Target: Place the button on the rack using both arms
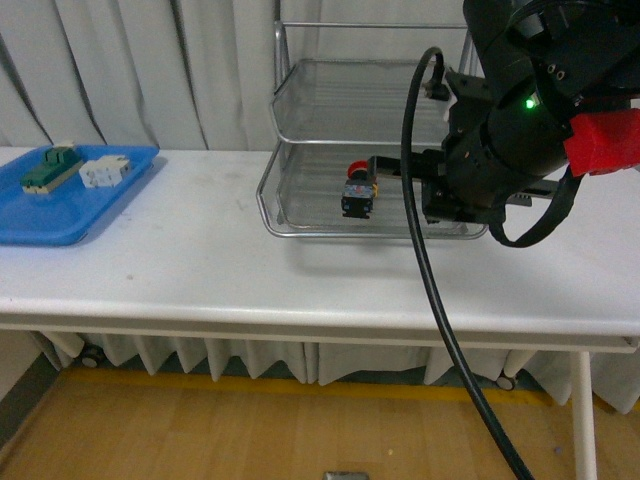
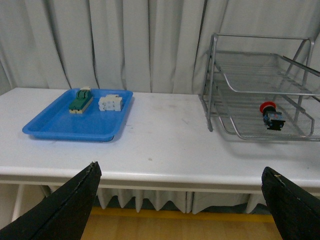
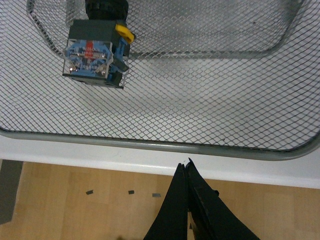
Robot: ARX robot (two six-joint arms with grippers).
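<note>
The button (image 1: 358, 190), red-capped with a black body, lies on its side on the mesh of the lowest tier of the silver wire rack (image 1: 370, 25). The right wrist view shows its blue and yellow underside (image 3: 95, 55) inside the rack's front rim (image 3: 150, 145). My right gripper (image 3: 186, 167) is shut with nothing in it. Its tips hang just outside that rim, above the table's edge and apart from the button. The bulky right arm (image 1: 530, 120) covers the rack's right side. My left gripper (image 2: 180, 167) is open and empty, held back in front of the table, far from the button (image 2: 271, 116).
A flat blue tray (image 1: 60, 225) at the table's left holds a green-topped block (image 1: 50, 168) and a white block (image 1: 105, 172). A black cable (image 1: 420, 250) loops down from the right arm across the table front. Grey curtains hang behind the table.
</note>
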